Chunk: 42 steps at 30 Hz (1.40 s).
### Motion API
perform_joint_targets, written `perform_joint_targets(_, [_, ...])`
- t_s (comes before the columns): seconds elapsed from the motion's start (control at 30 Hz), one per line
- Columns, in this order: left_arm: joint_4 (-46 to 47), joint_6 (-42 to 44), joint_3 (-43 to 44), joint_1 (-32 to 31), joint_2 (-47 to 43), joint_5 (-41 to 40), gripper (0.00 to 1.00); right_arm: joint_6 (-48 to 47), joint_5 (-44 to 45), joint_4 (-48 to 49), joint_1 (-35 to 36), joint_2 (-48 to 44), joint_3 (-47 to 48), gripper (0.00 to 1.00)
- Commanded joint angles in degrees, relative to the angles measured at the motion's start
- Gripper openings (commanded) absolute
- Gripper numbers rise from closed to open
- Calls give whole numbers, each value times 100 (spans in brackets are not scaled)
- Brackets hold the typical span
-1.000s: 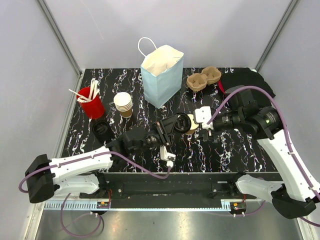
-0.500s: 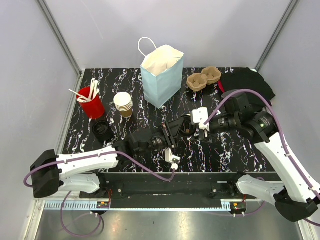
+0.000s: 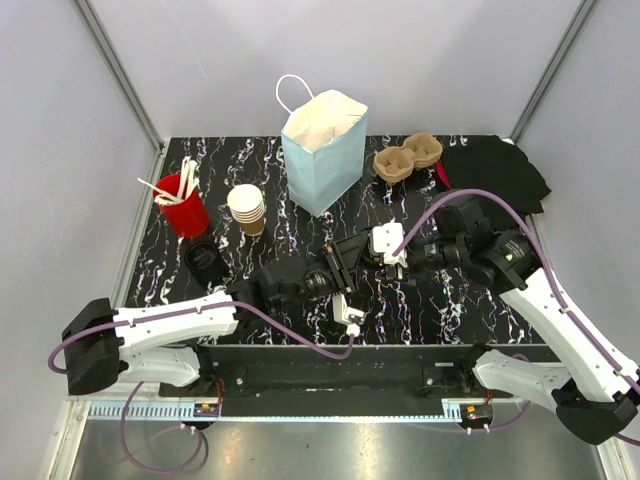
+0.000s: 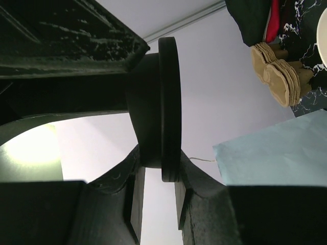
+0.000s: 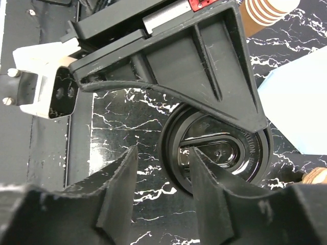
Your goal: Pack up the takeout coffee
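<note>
Right wrist shows the black lid [image 5: 217, 153] over the marbled table [image 5: 122, 122], its raised rim lettering only partly readable, pinched edgewise by the left gripper [image 4: 161, 171]. We cannot see the cup. The right gripper [image 5: 162, 150] stands parted, narrower than a second ago and nearer the lid.

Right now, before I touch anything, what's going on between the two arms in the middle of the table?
The left gripper is clamped on the black lid, holding it up over the marbled table. The right gripper has its fingers apart around the lid's edge and is not gripping it. It looks like a handover or a regrip. The cup the lid belongs to isn't visible; the arms hide that spot. The blue paper bag stands open behind them.
</note>
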Motion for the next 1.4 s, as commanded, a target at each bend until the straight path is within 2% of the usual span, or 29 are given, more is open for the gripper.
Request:
perform_joint_targets(0.0, [331,-146,320,-55,13,-92,10,98,290,392,98,-95,-48,43])
perform_joint_targets(0.3, [287,-216,355,-90,4,-171,13,45,396,358,186,-104,-22,24])
perform_joint_targets(0.4, [260,-225,364,-90,-13,-189,22,10,396,261,194,-104,31,17])
perform_joint_targets(0.43, [252,-234,364,-90,-5,-198,28,1,387,217,194,-121,66,17])
perform_joint_targets(0.5, [217,-252,399,-90,-5,-224,34,1,396,173,195,-113,92,16])
perform_joint_targets(0.6, [103,-287,531,-90,-22,-364,57,-7,448,50,203,-122,189,14])
perform_joint_targets(0.67, [6,-278,654,-82,-109,-470,68,10,510,23,203,-165,224,11])
perform_joint_targets(0.7, [-73,-313,706,-82,-154,-601,70,19,519,6,203,-166,224,7])
perform_joint_targets(0.87, [-486,-463,1014,6,-583,-1155,85,80,755,23,203,-157,268,6])
perform_joint_targets(0.93, [-951,-515,1058,215,-847,-1279,96,176,1061,93,195,-174,286,5])
perform_joint_targets(1.03, [-2004,-1102,1400,768,-1322,-1524,99,326,1562,225,194,-192,260,5])
perform_joint_targets(1.07, [-2468,-1774,1680,936,-1297,-1716,99,370,1660,252,194,-183,251,5])
perform_joint_targets(1.1, [-3421,-2216,2274,1112,-1192,-2232,99,414,1757,278,177,-183,242,5])
perform_joint_targets(1.13, [-3727,-2716,2637,1531,-1078,-2454,99,510,1862,339,142,-166,198,5])
perform_joint_targets(1.17, [-4400,-3809,2962,1814,-790,-2570,99,546,1890,374,107,-157,172,5])
perform_joint_targets(1.2, [-4798,-4325,3697,2104,-656,-2545,99,625,1916,462,-7,-113,111,5])
perform_joint_targets(1.23, [-5142,-4834,4008,2664,-437,-2370,99,651,1907,506,-69,-78,84,5])
perform_joint_targets(1.27, [-5728,-5657,4246,2913,-357,-1908,99,678,1890,559,-165,-34,58,5])
perform_joint_targets(1.3, [-5856,-5988,4527,3263,-295,-1755,99,739,1846,620,-244,114,40,5])
perform_joint_targets(1.37, [-6092,-6890,4661,3407,-111,-1413,99,757,1785,621,-473,343,75,5])
